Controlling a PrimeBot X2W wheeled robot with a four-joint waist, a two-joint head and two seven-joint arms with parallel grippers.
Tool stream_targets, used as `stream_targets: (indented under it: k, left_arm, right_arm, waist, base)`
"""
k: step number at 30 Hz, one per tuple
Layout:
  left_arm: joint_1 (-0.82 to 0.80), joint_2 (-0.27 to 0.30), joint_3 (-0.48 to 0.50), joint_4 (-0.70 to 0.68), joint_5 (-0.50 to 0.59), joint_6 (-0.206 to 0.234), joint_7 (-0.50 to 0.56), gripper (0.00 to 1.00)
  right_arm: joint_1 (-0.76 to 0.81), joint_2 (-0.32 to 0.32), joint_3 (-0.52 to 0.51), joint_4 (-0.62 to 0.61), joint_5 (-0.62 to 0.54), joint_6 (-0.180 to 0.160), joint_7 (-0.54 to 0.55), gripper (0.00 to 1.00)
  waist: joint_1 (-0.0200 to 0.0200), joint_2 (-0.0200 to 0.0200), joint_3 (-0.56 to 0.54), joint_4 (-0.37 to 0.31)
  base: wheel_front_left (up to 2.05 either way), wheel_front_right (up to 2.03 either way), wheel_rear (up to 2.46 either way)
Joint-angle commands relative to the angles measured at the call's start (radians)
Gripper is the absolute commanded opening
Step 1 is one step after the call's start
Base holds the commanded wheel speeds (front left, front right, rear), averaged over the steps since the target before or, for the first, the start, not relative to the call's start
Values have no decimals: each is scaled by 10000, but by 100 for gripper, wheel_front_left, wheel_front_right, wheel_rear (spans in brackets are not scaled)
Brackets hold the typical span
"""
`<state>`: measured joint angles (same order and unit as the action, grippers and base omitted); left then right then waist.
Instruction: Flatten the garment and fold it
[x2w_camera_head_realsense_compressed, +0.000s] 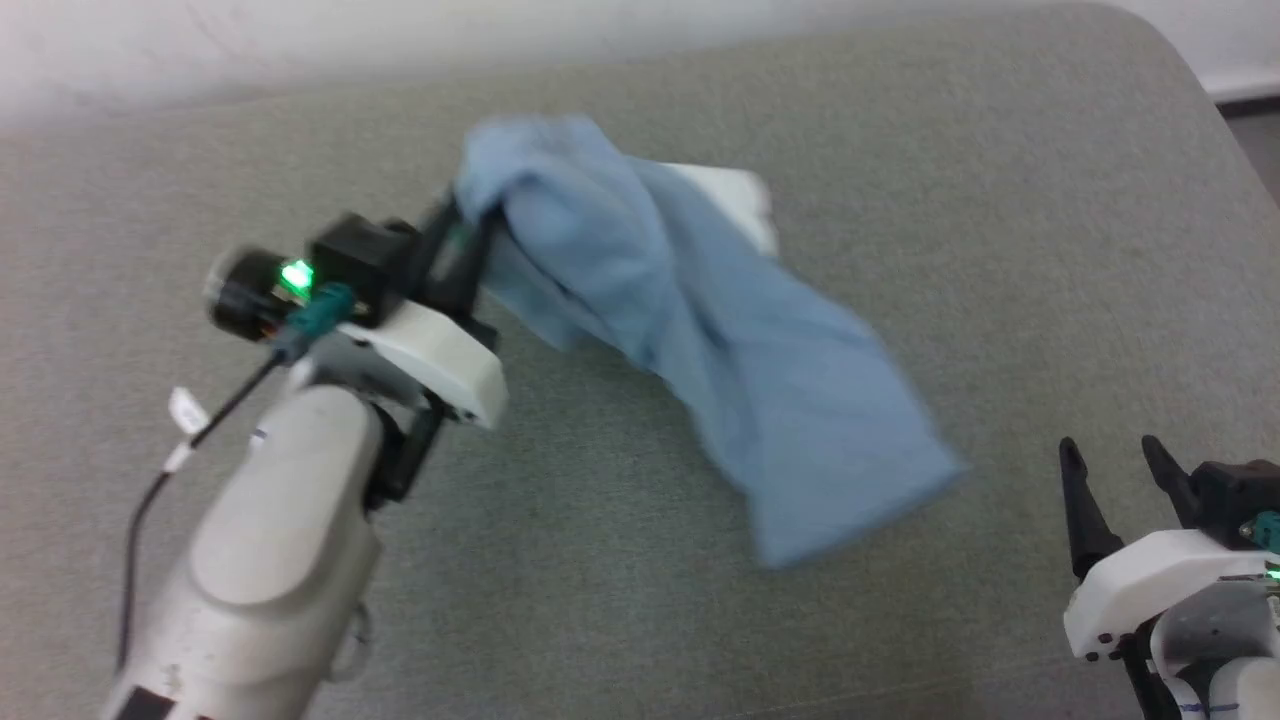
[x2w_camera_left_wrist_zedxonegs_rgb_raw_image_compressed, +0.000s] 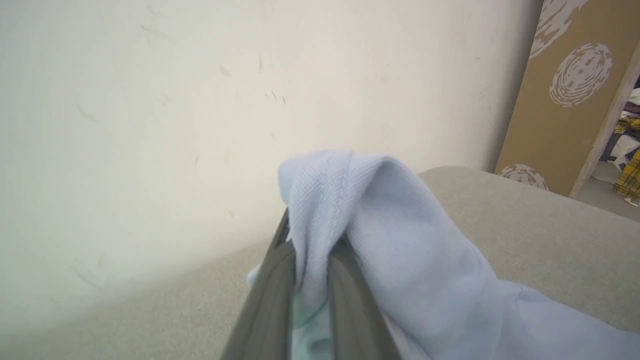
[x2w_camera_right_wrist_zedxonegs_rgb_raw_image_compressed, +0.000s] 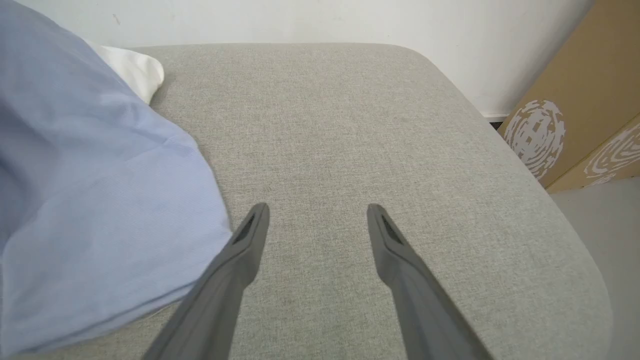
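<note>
Our left gripper (x2w_camera_left_wrist_zedxonegs_rgb_raw_image_compressed: 315, 250) has its two dark fingers pinched tight on a bunched fold of the light blue soft-knit polo shirt (x2w_camera_head_realsense_compressed: 700, 330), holding that end up above the grey fabric-covered tabletop (x2w_camera_head_realsense_compressed: 900, 150). The rest of it trails down to the right, with a bit of white collar (x2w_camera_head_realsense_compressed: 735, 195) peeking out behind. Our right gripper (x2w_camera_head_realsense_compressed: 1110, 450) sits near the shirt's lower end, fingers spread wide, gripping nothing.
</note>
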<state>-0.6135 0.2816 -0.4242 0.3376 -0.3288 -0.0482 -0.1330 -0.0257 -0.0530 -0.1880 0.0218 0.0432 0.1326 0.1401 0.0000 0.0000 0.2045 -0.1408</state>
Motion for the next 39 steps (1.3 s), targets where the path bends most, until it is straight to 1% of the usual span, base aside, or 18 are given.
stream_targets:
  k: [1,4,8,12,15,16,17,18,22,25,29,32,36,39]
  left_arm:
    - [-178,240,86,-310,281,175,-286,0]
    - [43,733,-124,-923,851,291,-492,0]
    - [1219,1172,-977,-1428,1462,235,26,0]
    - [2770,1180,-2048,-1622,1670,93,823,0]
    - [3570,1101,-2774,-1513,1734,-78,1383,0]
    - [3778,1011,-2926,-1448,1658,-111,1550,3]
    - [3930,954,-3094,-1390,1631,-162,1693,60]
    - [4008,911,-3220,-1368,1654,-178,1754,100]
    - [4270,677,-3312,-1439,1527,-21,1621,100]
    - [4425,676,-2976,-1727,1347,361,1303,100]
    - [4664,751,-2168,-2455,1032,1112,574,100]
    - [4775,815,-1432,-3004,820,1718,-93,100]
    - [4876,877,-336,-3400,697,2593,-992,100]
    - [5011,810,473,-3656,745,3191,-1246,100]
  right_arm:
    - [1,27,53,59,-29,-19,-32,100]
    - [93,27,147,144,35,-19,-42,100]
    - [237,27,175,273,70,-19,-56,100]
    - [349,27,163,363,44,-19,-46,100]
    - [373,27,189,392,-10,-19,1,100]
    - [380,27,184,404,-27,-19,20,100]
    - [386,27,184,413,-41,-19,38,100]
    - [392,28,191,422,-56,-19,56,100]
    - [464,28,196,464,-86,-19,99,100]
    - [518,28,348,452,-6,-19,76,100]
    - [492,28,580,425,36,-19,231,100]
    - [272,24,754,481,193,-19,653,100]
    - [-207,-374,1035,1008,122,-19,1825,100]
    - [-712,-567,1105,1559,228,-19,2742,100]
  waist:
    - [0,0,-477,448]
    - [0,0,-676,646]
    - [0,0,-813,910]
    - [0,0,-920,1193]
    - [0,0,-990,1391]
    - [0,0,-1026,1457]
    - [0,0,-1063,1516]
    - [0,0,-1100,1570]
    - [0,0,-1292,1781]
    - [0,0,-1451,1924]
    - [0,0,-1564,2258]
    - [0,0,-1524,2622]
    - [0,0,-1413,3101]
    - [0,0,-1320,3429]
  base:
    - [0,0,0]
    - [0,0,0]
    - [0,0,0]
    - [0,0,0]
    - [0,0,0]
    - [0,0,0]
    - [0,0,0]
    - [0,0,0]
    - [0,0,0]
    - [0,0,0]
    - [0,0,0]
    - [0,0,0]
    - [0,0,0]
    - [0,0,0]
